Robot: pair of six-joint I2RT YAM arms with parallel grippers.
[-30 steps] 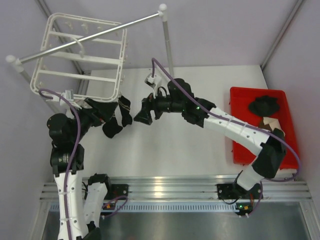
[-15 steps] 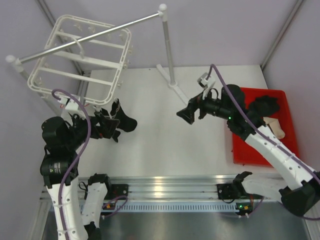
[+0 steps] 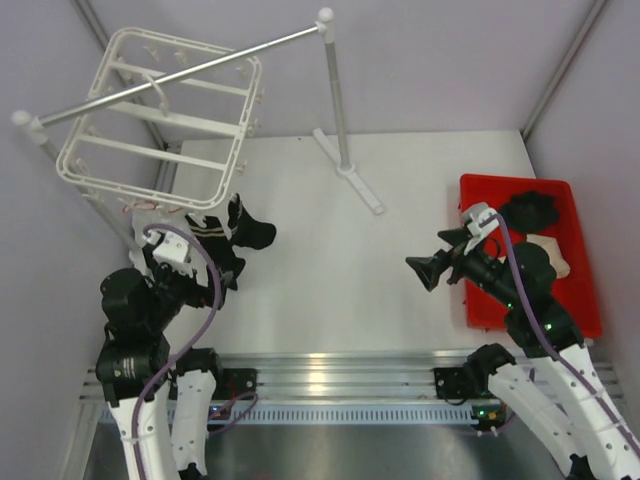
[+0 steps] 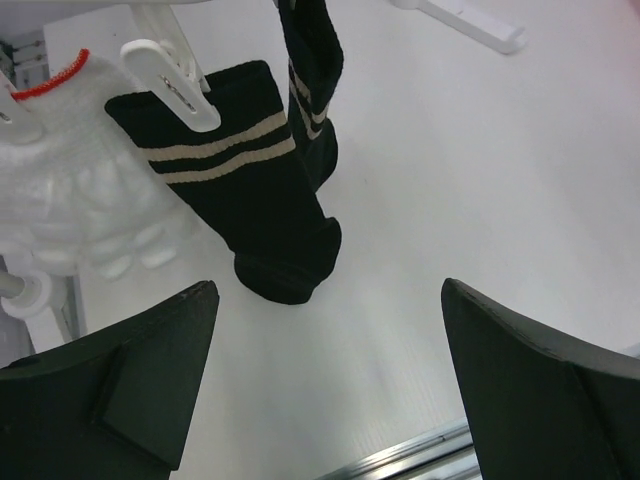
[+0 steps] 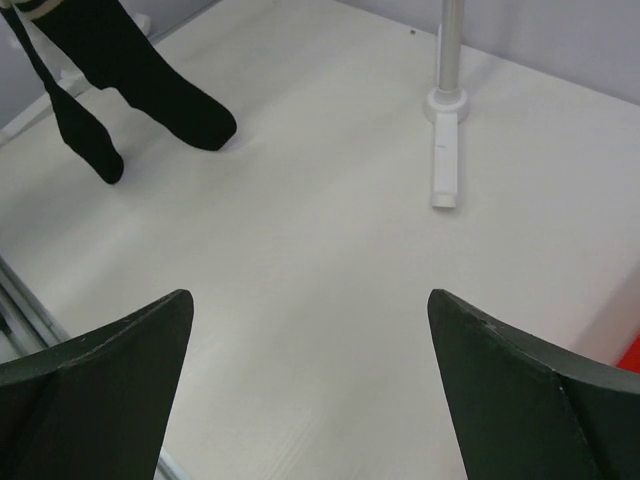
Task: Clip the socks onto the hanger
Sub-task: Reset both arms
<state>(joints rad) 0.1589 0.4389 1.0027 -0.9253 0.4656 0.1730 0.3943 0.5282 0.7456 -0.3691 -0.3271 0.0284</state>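
The white hanger (image 3: 160, 110) hangs from the grey rail at the far left. Two black socks (image 3: 245, 232) with pale stripes dangle from clips at its near edge, toes near the table. In the left wrist view one sock (image 4: 250, 190) hangs from a white clip (image 4: 170, 75) and the other sock (image 4: 312, 90) hangs just behind it. My left gripper (image 3: 222, 272) is open and empty, just in front of the socks (image 4: 330, 400). My right gripper (image 3: 430, 270) is open and empty, near the red tray, well right of the socks (image 5: 130, 70).
A red tray (image 3: 582, 305) at the right holds more dark fabric (image 3: 530, 210) and a pale item. The rail's upright pole and foot (image 3: 345, 165) stand on the table's far middle. A white knit item with red trim (image 4: 70, 190) hangs beside the socks.
Both arms have drawn back from the socks: the right gripper swung far right to the tray, the left pulled toward the near edge. The socks stay hanging from the hanger.
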